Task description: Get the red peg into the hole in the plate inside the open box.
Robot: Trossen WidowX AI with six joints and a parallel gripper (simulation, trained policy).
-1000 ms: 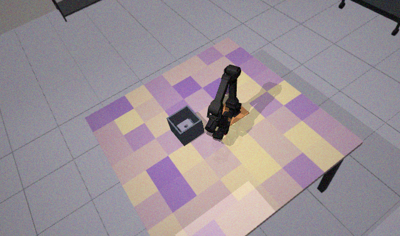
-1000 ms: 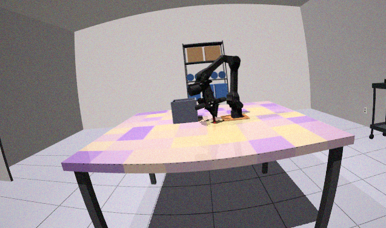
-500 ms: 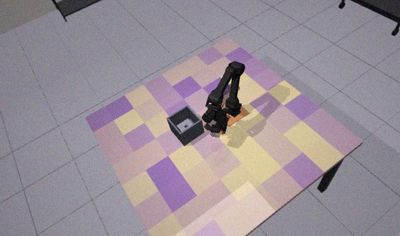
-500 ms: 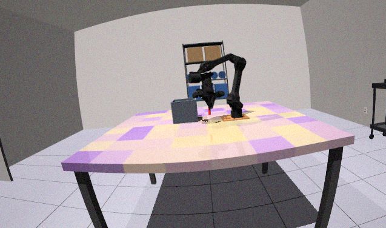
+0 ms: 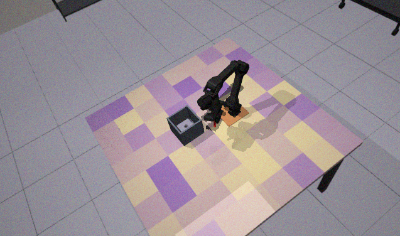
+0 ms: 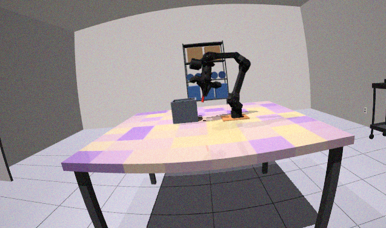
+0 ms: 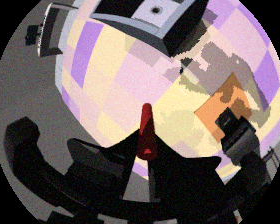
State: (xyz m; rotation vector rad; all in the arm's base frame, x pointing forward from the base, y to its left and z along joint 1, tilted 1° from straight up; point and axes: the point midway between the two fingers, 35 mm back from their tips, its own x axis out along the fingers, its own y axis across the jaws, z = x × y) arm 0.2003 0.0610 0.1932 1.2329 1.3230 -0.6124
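Observation:
The red peg (image 5: 215,124) (image 6: 203,99) (image 7: 147,131) is held between the fingertips of my gripper (image 5: 215,121) (image 6: 204,95) (image 7: 144,132), which is shut on it. The peg hangs down, slightly tilted, in the air above the table, its lower end at about the height of the box rim in the exterior view. The open dark grey box (image 5: 188,138) (image 6: 185,111) (image 7: 164,44) stands on the table to the left of the peg in the top and exterior views. The pale plate (image 5: 189,122) (image 7: 167,7) with its dark hole (image 5: 186,126) (image 7: 155,10) lies at the bottom of the box.
The arm's base stands on an orange board (image 5: 230,121) (image 6: 226,118) (image 7: 207,111), to the right of the box in the top and exterior views. The patchwork table (image 5: 171,185) (image 6: 184,148) carries all of this. Shadows of the arm fall across the table.

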